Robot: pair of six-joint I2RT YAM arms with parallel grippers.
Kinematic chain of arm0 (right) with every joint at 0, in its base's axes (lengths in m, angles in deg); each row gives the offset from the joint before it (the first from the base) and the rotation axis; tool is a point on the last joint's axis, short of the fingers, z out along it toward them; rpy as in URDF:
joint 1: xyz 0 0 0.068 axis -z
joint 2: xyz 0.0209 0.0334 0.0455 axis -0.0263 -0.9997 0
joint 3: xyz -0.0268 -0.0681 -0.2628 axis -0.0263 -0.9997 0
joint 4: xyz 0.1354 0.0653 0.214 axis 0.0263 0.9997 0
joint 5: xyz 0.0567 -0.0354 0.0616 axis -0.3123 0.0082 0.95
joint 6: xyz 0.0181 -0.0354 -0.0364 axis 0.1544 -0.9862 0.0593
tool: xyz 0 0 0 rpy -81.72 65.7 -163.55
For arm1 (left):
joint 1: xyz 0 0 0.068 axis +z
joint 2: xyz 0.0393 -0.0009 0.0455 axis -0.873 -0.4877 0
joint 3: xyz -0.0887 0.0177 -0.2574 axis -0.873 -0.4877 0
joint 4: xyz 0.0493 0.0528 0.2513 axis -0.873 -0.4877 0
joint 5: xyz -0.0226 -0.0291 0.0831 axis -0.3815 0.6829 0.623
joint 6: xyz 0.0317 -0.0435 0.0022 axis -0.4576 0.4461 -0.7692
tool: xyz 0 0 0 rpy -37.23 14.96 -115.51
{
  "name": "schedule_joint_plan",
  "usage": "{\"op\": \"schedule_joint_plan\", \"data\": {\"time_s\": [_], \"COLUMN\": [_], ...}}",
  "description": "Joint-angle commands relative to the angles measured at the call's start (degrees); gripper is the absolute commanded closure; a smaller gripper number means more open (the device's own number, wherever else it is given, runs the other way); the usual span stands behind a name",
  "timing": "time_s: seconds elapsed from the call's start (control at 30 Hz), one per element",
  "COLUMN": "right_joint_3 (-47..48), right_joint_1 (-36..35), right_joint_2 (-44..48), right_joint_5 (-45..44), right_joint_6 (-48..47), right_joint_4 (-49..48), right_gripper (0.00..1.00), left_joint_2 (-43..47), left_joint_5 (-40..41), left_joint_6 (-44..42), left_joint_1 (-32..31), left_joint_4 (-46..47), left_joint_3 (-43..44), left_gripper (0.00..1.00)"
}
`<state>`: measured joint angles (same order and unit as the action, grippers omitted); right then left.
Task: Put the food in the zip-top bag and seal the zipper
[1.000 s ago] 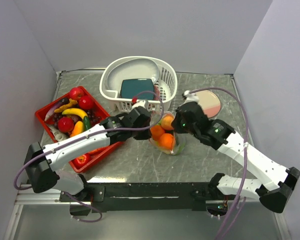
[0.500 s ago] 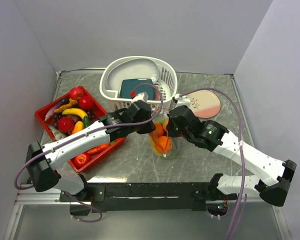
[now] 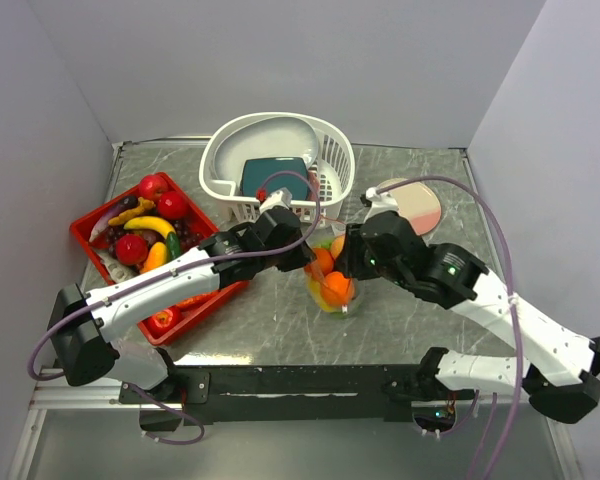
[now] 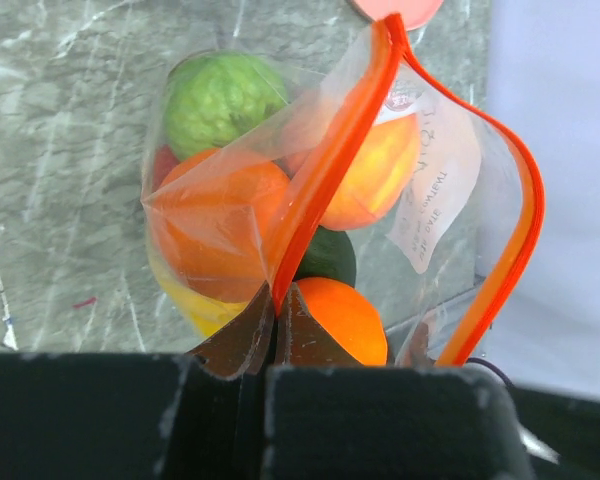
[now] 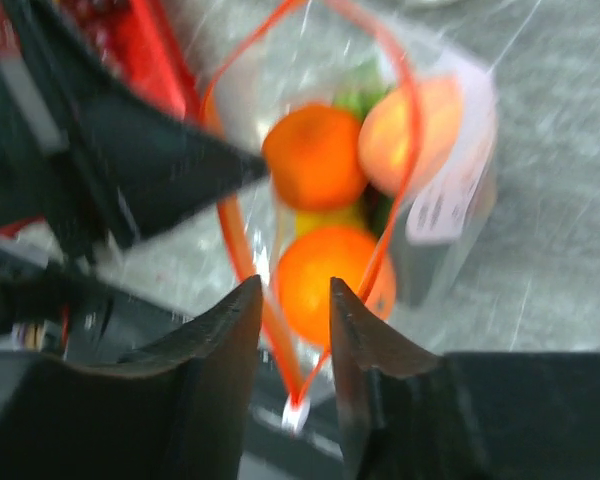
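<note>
The clear zip-top bag [image 3: 332, 285] stands at the table's middle with oranges [image 3: 336, 289], a green piece [image 4: 225, 98] and a yellow piece inside. Its mouth is open; the orange-red zipper [image 4: 332, 165] forms a loop. My left gripper [image 4: 278, 300] is shut on the zipper's left side and shows in the top view [image 3: 305, 256]. My right gripper [image 5: 295, 300] is open, its jaws either side of the zipper's [image 5: 242, 255] near end by the small white slider, above an orange [image 5: 320, 272]. It shows in the top view [image 3: 350, 262].
A red tray [image 3: 88, 236] at left holds apples [image 3: 152, 186], a banana [image 3: 150, 224] and other toy food. A white slotted basket [image 3: 325, 140] with a teal slab [image 3: 275, 175] stands behind the bag. A pink plate [image 3: 420, 205] lies at back right.
My right gripper stayed over the bag's mouth end. The bag shifted slightly with the left gripper, which kept hold of the zipper.
</note>
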<state>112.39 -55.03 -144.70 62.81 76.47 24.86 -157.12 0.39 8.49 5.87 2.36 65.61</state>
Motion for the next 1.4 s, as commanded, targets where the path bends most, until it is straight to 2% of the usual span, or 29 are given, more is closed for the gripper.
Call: {"op": "schedule_joint_plan", "data": {"time_s": [0.0, 0.27, 0.4, 0.7, 1.1, 1.3, 1.37], "right_joint_3": [0.2, -5.6, -6.3, -8.1, -8.9, -9.9, -9.2], "right_joint_1": [-1.2, -2.2, -2.3, -2.3, -2.4, -2.4, -2.4], "right_joint_2": [3.3, 6.4, 7.7, 8.5, 7.0, 6.3, 5.8], "right_joint_5": [7.4, 12.4, 12.7, 13.1, 14.3, 12.9, 11.7], "right_joint_6": [2.1, 5.0, 6.2, 7.6, 7.5, 7.3, 7.2], "right_joint_4": [7.4, 13.1, 13.7, 10.6, 7.9, 7.4, 8.1], "right_gripper": [0.65, 0.68, 0.65, 0.59, 0.58, 0.6, 0.67], "left_joint_2": [1.7, 0.8, 0.6, -0.2, -1.6, -1.6, -1.8], "left_joint_5": [-1.1, -1.7, -1.8, -2.1, -3.1, -3.1, -3.2], "left_joint_6": [1.0, 0.1, 0.0, -0.2, -0.8, -1.6, -2.0], "left_joint_1": [-0.2, -0.3, -0.3, -0.2, -0.2, -0.2, -0.2], "left_joint_4": [4.6, 4.7, 5.2, 5.1, 5.2, 4.7, 4.6], "left_joint_3": [0.6, 1.8, 1.7, 1.7, 2.9, 3.6, 4.0], "left_gripper": [0.99, 0.99, 0.99, 0.99, 0.99, 0.99, 0.99]}}
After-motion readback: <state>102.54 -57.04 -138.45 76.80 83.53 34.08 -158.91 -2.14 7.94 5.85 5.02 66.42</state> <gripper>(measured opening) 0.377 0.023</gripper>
